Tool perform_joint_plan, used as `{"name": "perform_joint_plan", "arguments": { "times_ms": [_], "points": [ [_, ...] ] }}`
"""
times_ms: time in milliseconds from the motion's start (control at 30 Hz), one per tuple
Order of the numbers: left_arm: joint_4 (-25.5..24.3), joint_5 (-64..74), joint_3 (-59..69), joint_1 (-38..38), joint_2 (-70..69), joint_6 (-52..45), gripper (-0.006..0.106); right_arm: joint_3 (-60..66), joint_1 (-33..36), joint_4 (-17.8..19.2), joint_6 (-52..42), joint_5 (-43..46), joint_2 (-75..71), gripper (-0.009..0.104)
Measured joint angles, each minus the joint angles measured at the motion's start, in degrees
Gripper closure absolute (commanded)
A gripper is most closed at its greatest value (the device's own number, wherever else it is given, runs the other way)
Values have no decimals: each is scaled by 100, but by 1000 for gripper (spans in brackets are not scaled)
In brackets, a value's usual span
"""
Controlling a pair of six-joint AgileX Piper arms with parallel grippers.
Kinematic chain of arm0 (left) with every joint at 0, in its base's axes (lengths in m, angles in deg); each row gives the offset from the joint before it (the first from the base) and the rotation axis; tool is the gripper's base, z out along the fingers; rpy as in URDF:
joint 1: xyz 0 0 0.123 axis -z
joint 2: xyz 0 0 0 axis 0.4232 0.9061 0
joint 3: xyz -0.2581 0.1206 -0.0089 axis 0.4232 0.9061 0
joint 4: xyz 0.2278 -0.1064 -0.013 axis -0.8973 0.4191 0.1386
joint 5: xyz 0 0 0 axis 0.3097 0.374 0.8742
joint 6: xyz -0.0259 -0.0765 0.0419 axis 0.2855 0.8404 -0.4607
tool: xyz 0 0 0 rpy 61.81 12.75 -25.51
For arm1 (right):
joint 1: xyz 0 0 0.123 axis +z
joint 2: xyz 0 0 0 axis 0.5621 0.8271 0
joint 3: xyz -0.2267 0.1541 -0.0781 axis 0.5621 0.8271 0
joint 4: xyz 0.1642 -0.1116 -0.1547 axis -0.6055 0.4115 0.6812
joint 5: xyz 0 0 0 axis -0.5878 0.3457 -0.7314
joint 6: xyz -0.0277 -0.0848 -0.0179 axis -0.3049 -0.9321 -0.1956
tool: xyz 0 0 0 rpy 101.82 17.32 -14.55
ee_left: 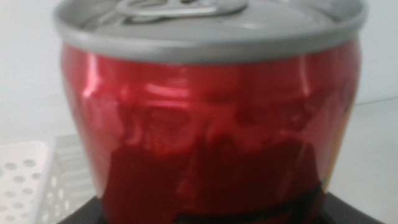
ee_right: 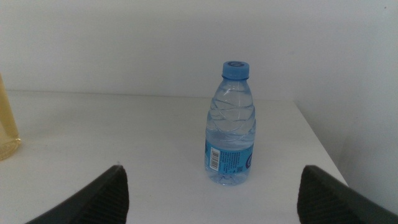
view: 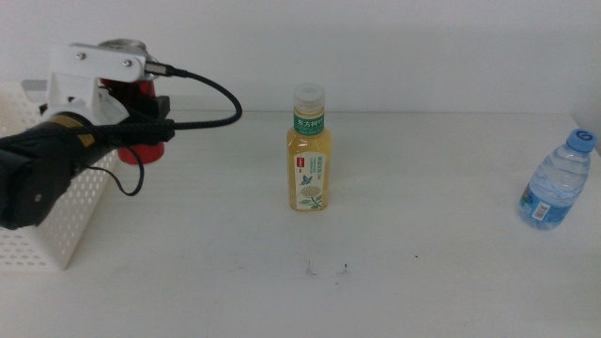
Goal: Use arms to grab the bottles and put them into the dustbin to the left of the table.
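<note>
we are seeing the left hand reaching in from the left of the middle view, gripping the red soda can, though its white housing and thick black cable are covering most of the can there. in the left wrist view the red can is filling nearly the whole picture, blurred and cut off at the base, so we are not making out the jaws themselves, only a dark edge beneath it. the can is hanging above the near corner of the white perforated dustbin, which is running off the left edge. the yellow tea bottle is standing upright mid tabletop. the small water bottle is standing near the right edge, well apart from the tea bottle. the right hand is out of the middle view; its own camera is showing its jaws spread wide, holding nothing, with the water bottle upright between and beyond them. the tabletop is plain white with a few dark specks, backed by a bare white wall.
</note>
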Motion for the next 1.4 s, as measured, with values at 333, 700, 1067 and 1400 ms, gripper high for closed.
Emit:
{"name": "perform_joint_plan", "arguments": {
  "times_ms": [333, 700, 1067, 1400],
  "points": [
    [29, 2900, -920, 19, -668, 195, 84, 0, 0, 0, 0, 0, 0, 16],
    [890, 5618, -3056, -972, -529, -1266, 84, 0, 0, 0, 0, 0, 0, 16],
    [1468, 7283, -4232, -1953, 643, -2712, 84, 0, 0, 0, 0, 0, 0, 16],
    [2038, 7399, -4525, -2622, 1625, -3119, 84, 0, 0, 0, 0, 0, 0, 16]
  ]
}}
